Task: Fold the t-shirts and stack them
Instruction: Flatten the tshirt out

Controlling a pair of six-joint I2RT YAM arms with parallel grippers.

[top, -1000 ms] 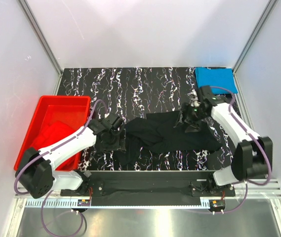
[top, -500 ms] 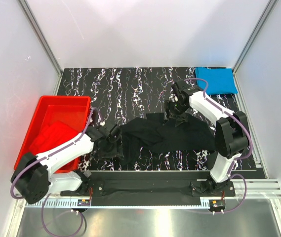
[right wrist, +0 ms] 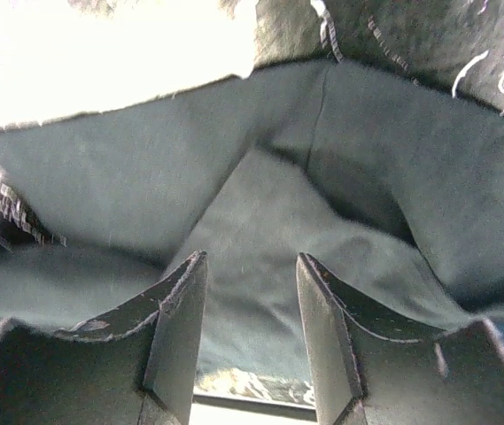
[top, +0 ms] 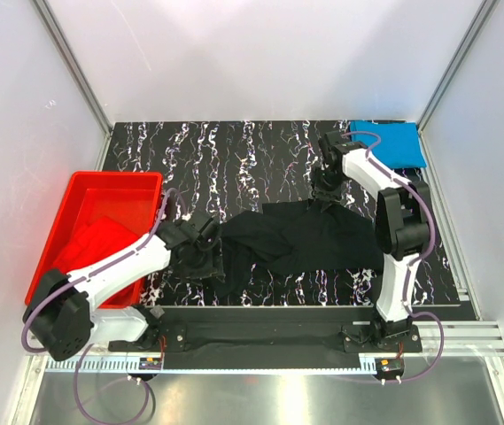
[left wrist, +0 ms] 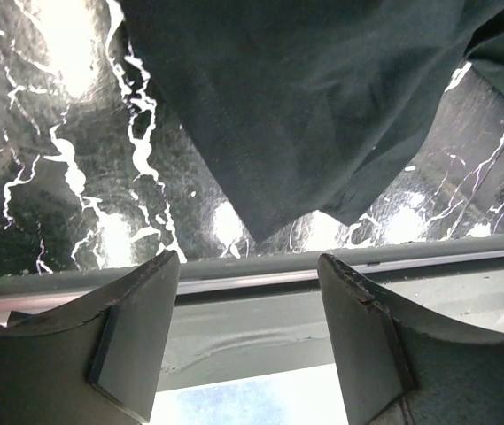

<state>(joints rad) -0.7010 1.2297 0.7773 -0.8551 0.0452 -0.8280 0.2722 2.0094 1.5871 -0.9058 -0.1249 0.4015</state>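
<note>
On the table (top: pixel 234 150), black t-shirt (top: pixel 305 235), seemingly rumpled.

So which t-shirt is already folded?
The blue t-shirt, a neat rectangle far right; the black t-shirt lies spread, the red t-shirt bunched in the tub.

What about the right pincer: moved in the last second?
Yes. In the top view the right pincer went left and toward the far edge of the table, judged against the folded blue t-shirt. It is now over the far edge of the black t-shirt.
</note>
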